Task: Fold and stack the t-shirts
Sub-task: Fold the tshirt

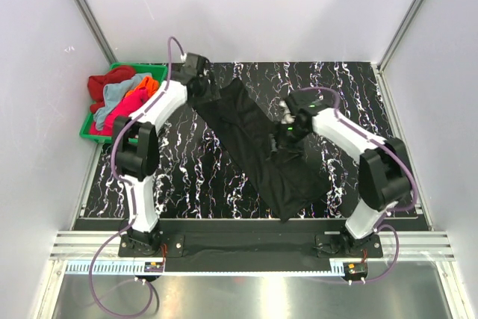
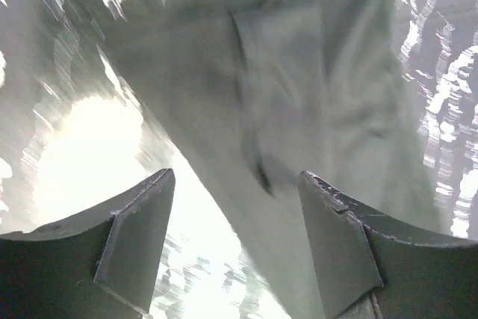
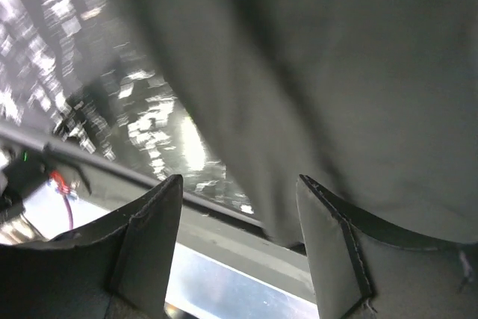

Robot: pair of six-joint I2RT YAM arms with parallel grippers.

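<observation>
A black t-shirt [image 1: 250, 136] lies as a long folded strip on the marbled table, running diagonally from back left to front right. My left gripper [image 1: 203, 89] is open and empty just above the strip's back-left end. In the left wrist view the cloth [image 2: 299, 95] lies below the spread fingers [image 2: 138, 222]. My right gripper [image 1: 286, 138] is open and empty over the middle of the strip. In the right wrist view the cloth [image 3: 336, 72] fills the space beyond the fingers [image 3: 328, 244]. Red [image 1: 103, 84], light blue [image 1: 119, 95], orange [image 1: 149, 84] and magenta [image 1: 123, 111] t-shirts lie heaped in the bin.
A green plastic bin [image 1: 85, 131] stands at the table's left edge, beside the left arm. White walls close in the back and both sides. The table's front edge and a metal rail [image 3: 224, 259] show under the right gripper.
</observation>
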